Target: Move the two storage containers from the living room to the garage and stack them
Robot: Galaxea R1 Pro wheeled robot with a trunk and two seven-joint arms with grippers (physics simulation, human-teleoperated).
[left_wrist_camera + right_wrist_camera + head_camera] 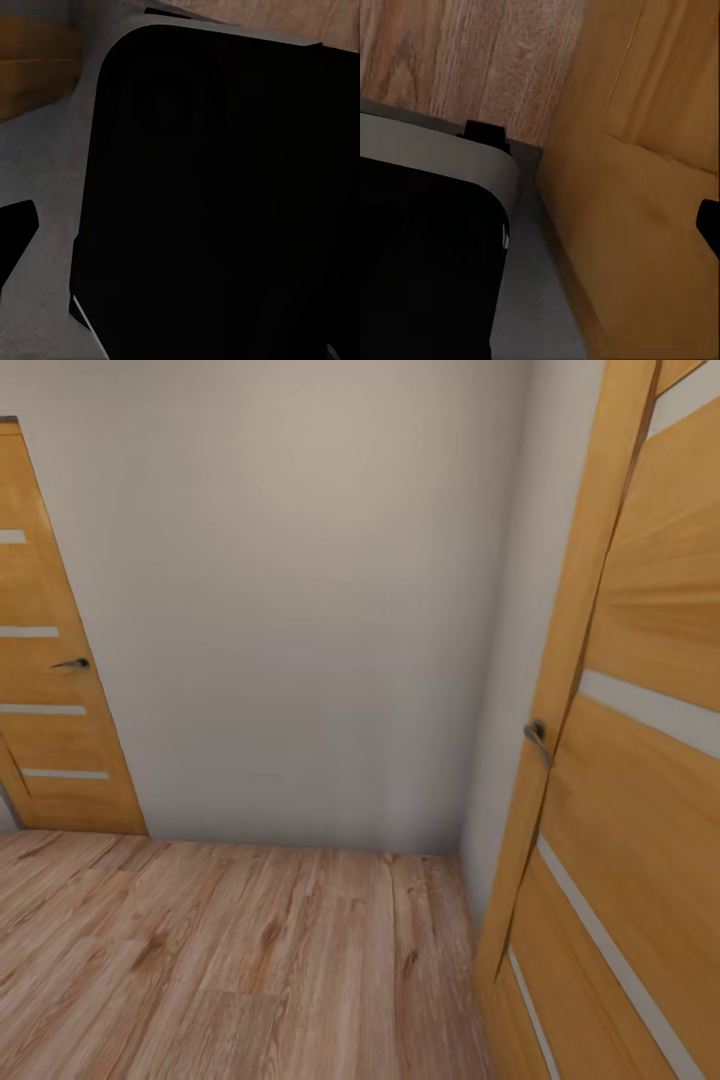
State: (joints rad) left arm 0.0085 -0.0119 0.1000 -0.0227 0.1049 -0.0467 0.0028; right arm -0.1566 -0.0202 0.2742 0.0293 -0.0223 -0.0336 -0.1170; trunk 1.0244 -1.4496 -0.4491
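The robot is facing a beige wall [300, 610] on wood flooring [220, 960], risking clipping the open door [640, 780] close beside it, with no containers showing and the jaws' state impossible to tell.

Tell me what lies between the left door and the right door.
In the head view, a plain beige wall spans the stretch between the left door and the right door, with bare wood plank floor below it. Nothing stands there.

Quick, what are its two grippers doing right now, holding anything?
Left gripper: cannot be told; a dark body blocks that wrist camera.
Right gripper: cannot be told either.
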